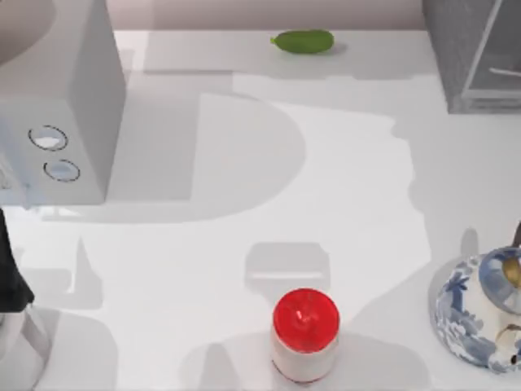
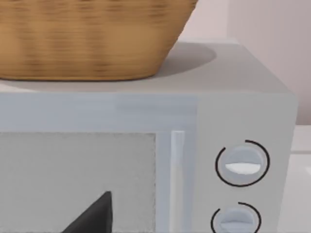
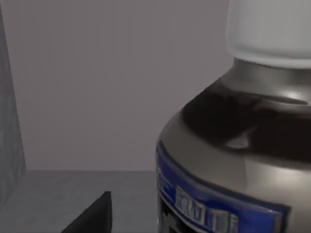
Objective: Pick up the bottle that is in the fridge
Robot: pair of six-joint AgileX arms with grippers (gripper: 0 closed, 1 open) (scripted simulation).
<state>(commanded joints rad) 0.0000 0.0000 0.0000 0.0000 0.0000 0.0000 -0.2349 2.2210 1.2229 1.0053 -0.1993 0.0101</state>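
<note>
Right gripper's finger state: cannot tell; one dark fingertip (image 3: 92, 213) sits beside the dark, blue-labelled, white-capped bottle (image 3: 233, 145) inside the tall grey metallic fridge (image 1: 476, 53). Risk: nudging it over.

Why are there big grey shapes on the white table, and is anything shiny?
Top view: those grey shapes are shadows lying across the table, including a big rounded one in the middle, and the red cap has a small bright glint. Right wrist view: the bottle shows pale gleams on its dark shoulder. Left wrist view: the basket casts a soft shadow on the box with dials.
</note>
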